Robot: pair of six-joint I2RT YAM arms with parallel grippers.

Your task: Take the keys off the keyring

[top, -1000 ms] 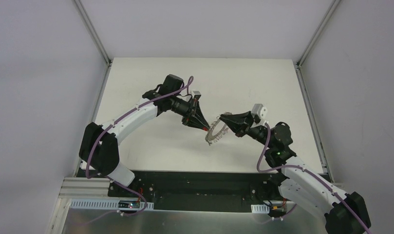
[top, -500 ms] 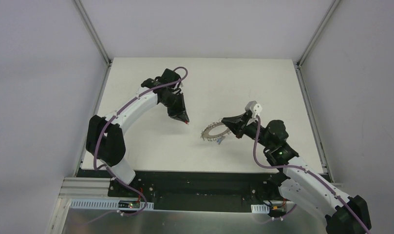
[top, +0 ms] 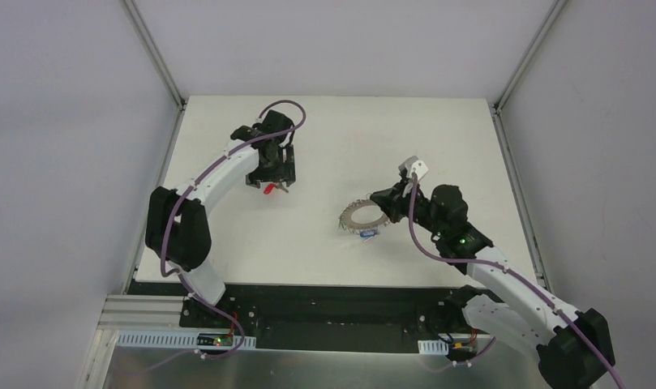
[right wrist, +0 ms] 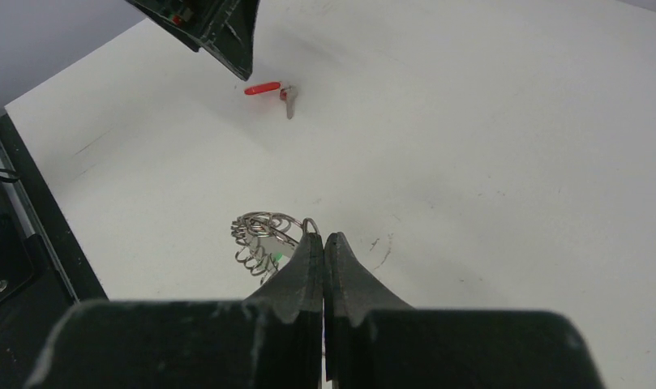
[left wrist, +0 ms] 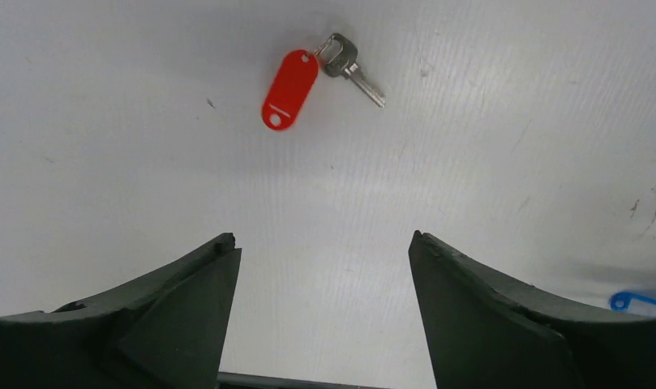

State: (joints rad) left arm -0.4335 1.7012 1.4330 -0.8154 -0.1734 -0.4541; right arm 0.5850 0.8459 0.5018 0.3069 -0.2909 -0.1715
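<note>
Well apart on the white counter [top: 438, 146], the two halves of the job. Left tool [left wrist: 320, 243] spread wide and gripping nothing, poised just short of a silver key [left wrist: 353, 69] with a red tag [left wrist: 290, 89], loose and flat on the bare surface. Right tool [right wrist: 323, 239] pinched fully together on the rim of the coiled keyring [right wrist: 263, 235], well up over mid-counter, with a green tag [right wrist: 277, 258] under the coils and a blue tag [top: 369, 234] by the ring's near edge.
</note>
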